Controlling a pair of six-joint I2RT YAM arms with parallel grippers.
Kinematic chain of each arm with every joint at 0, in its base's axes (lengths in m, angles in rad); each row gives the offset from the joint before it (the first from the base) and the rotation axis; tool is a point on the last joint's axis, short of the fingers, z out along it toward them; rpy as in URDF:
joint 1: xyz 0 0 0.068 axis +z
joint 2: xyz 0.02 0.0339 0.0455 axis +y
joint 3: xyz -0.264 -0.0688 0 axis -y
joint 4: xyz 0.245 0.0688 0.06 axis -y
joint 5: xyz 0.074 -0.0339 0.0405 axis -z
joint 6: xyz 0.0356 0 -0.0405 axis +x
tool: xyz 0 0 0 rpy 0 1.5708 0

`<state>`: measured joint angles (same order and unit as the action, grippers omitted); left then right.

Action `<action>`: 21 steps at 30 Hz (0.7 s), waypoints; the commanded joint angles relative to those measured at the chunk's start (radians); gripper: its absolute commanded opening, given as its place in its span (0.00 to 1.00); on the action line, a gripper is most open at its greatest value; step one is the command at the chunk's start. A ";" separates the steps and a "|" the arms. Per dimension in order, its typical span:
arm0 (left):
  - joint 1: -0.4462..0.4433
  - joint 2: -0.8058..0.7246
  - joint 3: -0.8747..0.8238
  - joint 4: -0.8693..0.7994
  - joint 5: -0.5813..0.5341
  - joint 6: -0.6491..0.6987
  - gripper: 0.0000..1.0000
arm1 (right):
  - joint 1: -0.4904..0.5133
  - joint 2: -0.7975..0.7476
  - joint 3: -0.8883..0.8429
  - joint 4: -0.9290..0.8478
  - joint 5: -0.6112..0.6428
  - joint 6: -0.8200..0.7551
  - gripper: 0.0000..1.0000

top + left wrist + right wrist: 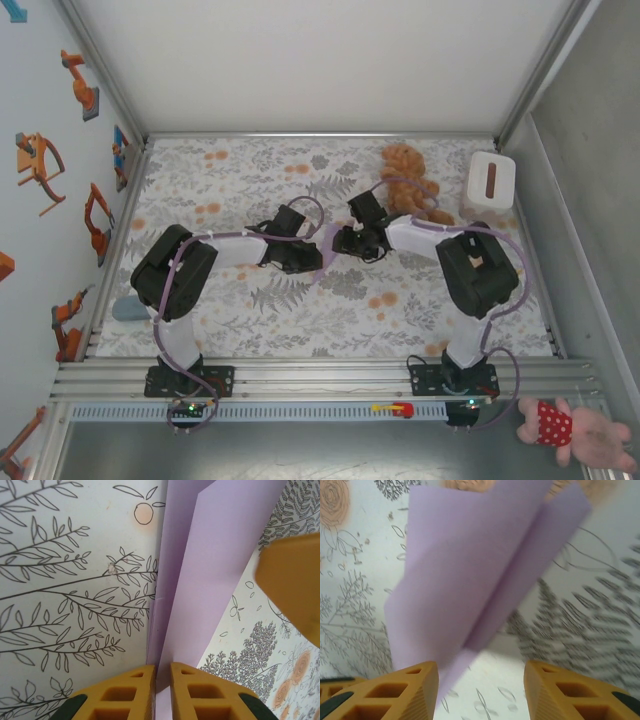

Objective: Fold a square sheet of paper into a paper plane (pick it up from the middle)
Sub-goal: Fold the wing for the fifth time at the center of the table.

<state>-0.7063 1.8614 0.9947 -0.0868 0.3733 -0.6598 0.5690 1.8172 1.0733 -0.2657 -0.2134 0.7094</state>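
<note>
Flowery table (250, 170) — near its middle, far from every edge, sits the folded square sheet of paper (215, 580). The left gripper (162, 692) pinches its fold. The right gripper (480, 690) is spread around one end. Folding looks well along — next, I think, it must grab a flap gently.

Bright, even light; blur smears the paper (465, 570) in the right wrist view.

The paper sheet (210, 580) is thin, matt lavender paper, smooth apart from its creases. It is clamped in the left gripper (162, 669), whose fingers (125, 695) look like matt yellow moulded plastic with hollow cells. Under the gripper, the counter (60, 580) carries a matt printed floral covering.
</note>
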 commanded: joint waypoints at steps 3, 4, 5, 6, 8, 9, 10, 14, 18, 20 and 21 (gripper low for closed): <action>-0.006 0.057 -0.007 -0.096 -0.047 0.025 0.15 | 0.002 -0.132 -0.063 0.044 0.003 0.012 0.48; -0.007 0.057 -0.005 -0.096 -0.047 0.025 0.15 | 0.002 -0.145 -0.073 0.062 -0.010 0.013 0.47; -0.007 0.058 -0.005 -0.097 -0.045 0.025 0.15 | 0.003 -0.153 -0.081 0.080 -0.025 0.013 0.46; -0.006 0.058 -0.005 -0.095 -0.046 0.025 0.15 | 0.003 -0.156 -0.087 0.109 -0.048 0.013 0.45; -0.006 0.061 -0.005 -0.097 -0.044 0.025 0.15 | 0.004 -0.141 -0.080 0.136 -0.089 0.012 0.38; -0.006 0.061 -0.003 -0.097 -0.045 0.025 0.15 | 0.004 -0.125 -0.069 0.148 -0.116 0.010 0.33; -0.006 0.063 -0.001 -0.099 -0.044 0.024 0.15 | 0.005 -0.107 -0.060 0.156 -0.137 0.010 0.28; -0.004 0.062 0.000 -0.101 -0.043 0.023 0.15 | 0.009 -0.028 -0.008 0.179 -0.188 0.011 0.17; -0.005 0.061 0.001 -0.108 -0.043 0.021 0.15 | 0.009 0.030 0.027 0.184 -0.204 0.010 0.14; -0.005 0.061 0.001 -0.110 -0.042 0.023 0.15 | 0.010 0.049 0.035 0.187 -0.209 0.012 0.13; -0.005 0.061 0.002 -0.111 -0.043 0.023 0.15 | 0.010 0.056 0.040 0.187 -0.208 0.010 0.13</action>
<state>-0.7063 1.8690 1.0077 -0.1017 0.3744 -0.6582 0.5713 1.8565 1.0790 -0.0956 -0.3958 0.7177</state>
